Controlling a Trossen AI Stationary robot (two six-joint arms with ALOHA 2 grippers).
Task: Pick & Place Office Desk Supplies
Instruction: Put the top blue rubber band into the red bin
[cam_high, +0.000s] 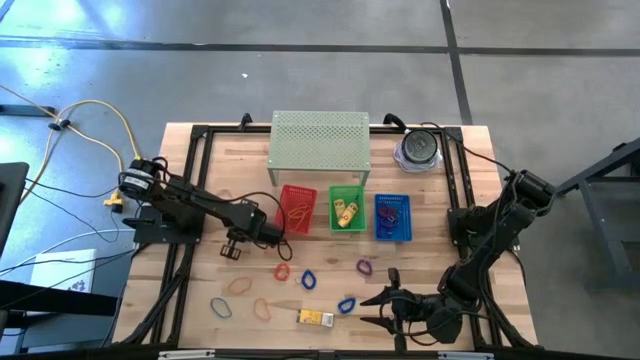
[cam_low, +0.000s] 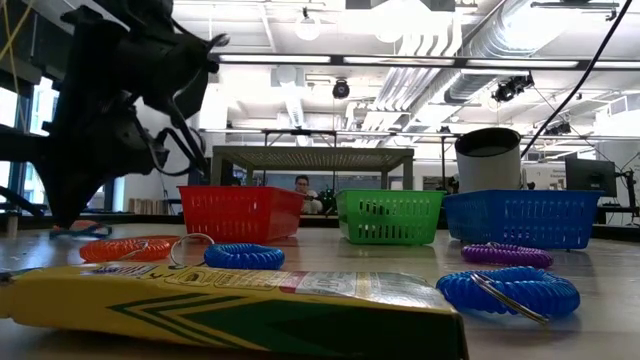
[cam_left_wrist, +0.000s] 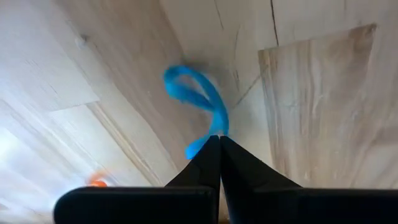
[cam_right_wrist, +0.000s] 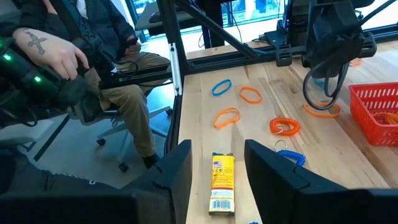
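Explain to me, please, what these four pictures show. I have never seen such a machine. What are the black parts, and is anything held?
It is a robot with two dark arms working at a wooden table. One picture looks straight down from above, and one looks level across the tabletop. The other two come from small cameras on the arms' wrists. On the table lie coloured loops, a yellow box, and a red basket, a green basket and a blue basket. The left gripper is shut on a blue loop, near the red basket. The right gripper is open and empty, and it points at the yellow box. A person sits beside the table.
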